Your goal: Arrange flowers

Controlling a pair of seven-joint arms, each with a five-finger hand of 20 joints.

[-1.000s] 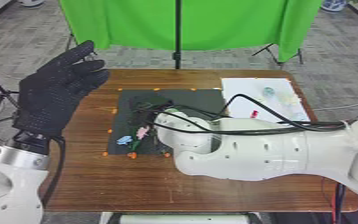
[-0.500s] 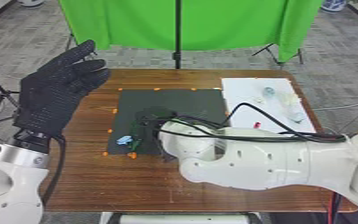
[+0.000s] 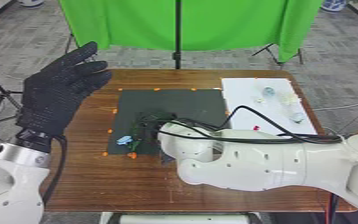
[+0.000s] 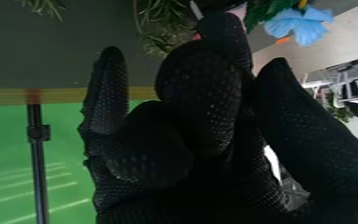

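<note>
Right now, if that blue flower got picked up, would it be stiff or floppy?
The blue flower looks floppy at its thin petals, which a hard pinch might crease. On the dark mat, those wide-spread petals would probably stop it rolling.

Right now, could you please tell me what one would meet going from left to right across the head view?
The robot's left hand → light-blue flower → black upright pole behind the table → white sheet.

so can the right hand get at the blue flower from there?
Probably yes: in the right wrist view the blue flower is close to the right hand, its face uncovered. The green leaves beside it might get brushed.
</note>
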